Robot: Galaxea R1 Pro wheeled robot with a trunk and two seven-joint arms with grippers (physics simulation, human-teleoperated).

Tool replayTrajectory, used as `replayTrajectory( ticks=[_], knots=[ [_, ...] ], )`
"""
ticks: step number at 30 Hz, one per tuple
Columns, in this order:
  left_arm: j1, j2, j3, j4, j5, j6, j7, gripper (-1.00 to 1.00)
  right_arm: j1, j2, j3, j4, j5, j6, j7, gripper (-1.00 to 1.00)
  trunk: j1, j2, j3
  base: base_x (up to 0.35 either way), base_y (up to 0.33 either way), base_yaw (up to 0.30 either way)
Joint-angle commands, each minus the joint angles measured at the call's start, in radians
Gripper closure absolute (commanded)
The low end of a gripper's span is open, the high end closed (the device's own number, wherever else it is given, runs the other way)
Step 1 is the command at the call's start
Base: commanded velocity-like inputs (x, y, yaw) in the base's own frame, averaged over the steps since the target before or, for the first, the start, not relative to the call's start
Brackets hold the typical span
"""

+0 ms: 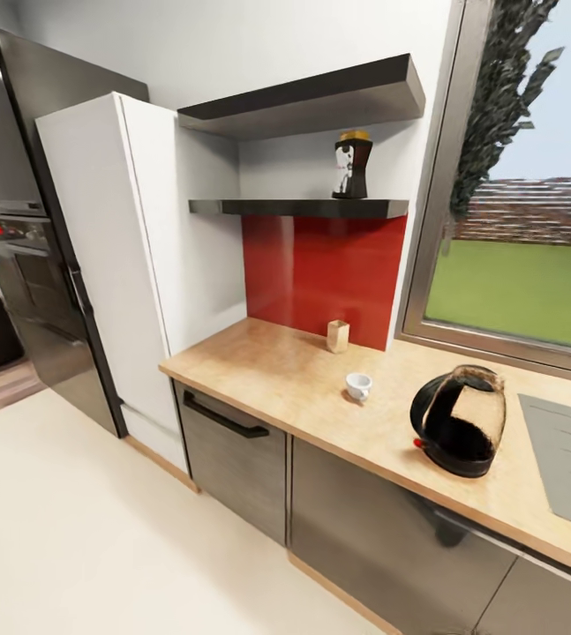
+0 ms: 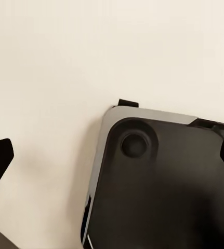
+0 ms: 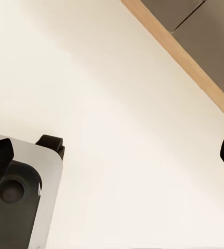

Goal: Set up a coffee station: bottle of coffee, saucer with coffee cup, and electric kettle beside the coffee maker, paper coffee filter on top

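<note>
One bottle of coffee on the kitchen shelf

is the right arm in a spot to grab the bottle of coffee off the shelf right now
Probably not yet. The bottle of coffee stands on the kitchen shelf, high above the countertop, while the right pincer hangs open, pointing down at the floor beside the robot's base.
</note>
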Motion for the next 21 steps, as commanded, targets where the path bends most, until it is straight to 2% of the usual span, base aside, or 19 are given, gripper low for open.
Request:
replayTrajectory(
  ticks=[1,16,21],
  knots=[
    [0.001,0.000,-0.003,-0.002,0.010,-0.001,0.000,-1.00,-0.002,0.001,0.006,0.004,-0.011,-0.006,0.008,-1.00,0.000,-0.001,-0.001,0.005,0.009,-0.235],
    [0.001,0.000,-0.003,-0.001,0.010,-0.001,0.000,-1.00,-0.002,0.001,0.006,0.004,-0.011,-0.006,0.008,-1.00,0.000,-0.001,0.006,0.001,0.004,-0.240],
    [0.001,0.000,-0.003,0.000,0.010,-0.001,0.000,-1.00,-0.002,0.001,0.006,0.004,-0.011,-0.007,0.006,-1.00,0.000,-0.001,0.008,0.083,0.171,-0.114]
  ],
)
